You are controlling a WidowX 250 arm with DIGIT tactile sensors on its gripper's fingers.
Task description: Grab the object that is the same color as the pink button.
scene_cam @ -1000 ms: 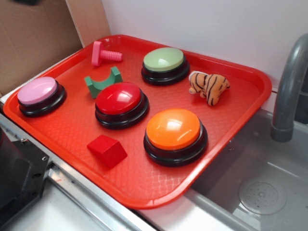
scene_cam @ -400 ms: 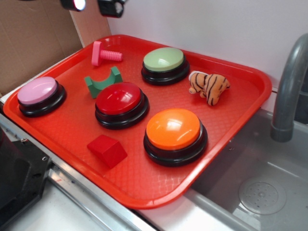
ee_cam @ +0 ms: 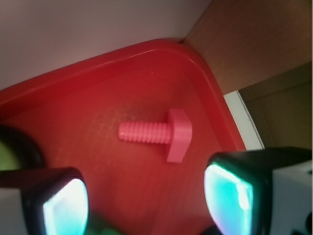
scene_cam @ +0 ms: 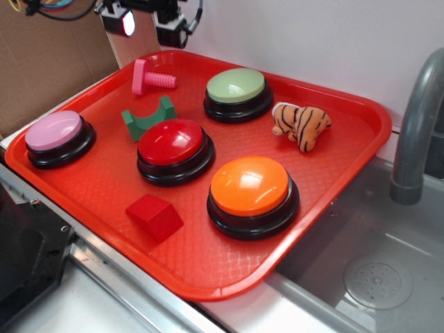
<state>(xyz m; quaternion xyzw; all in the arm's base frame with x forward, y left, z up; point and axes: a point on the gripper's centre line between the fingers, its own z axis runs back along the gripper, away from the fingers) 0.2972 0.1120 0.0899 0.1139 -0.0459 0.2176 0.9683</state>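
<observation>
Tray (scene_cam: 333,201), red plastic with a dimpled floor, is filling most of the exterior view, sitting beside a grey sink (scene_cam: 378,277) with a grey faucet (scene_cam: 416,132), a white wall behind and brown cardboard (scene_cam: 48,55) at the left. The pink bolt (scene_cam: 150,79) is lying on its side in the far left corner of the tray, just behind the green arch block (scene_cam: 147,118) and apart from the pink button (scene_cam: 57,137) near the left rim. The gripper (scene_cam: 146,21) is hovering above that corner, jaws spread wide and holding nothing.

Wrist camera is looking down between the two parted fingers (ee_cam: 237,193), with the bolt (ee_cam: 159,133) lying flat on the tray floor (ee_cam: 98,98) near the rounded corner rim, untouched.
</observation>
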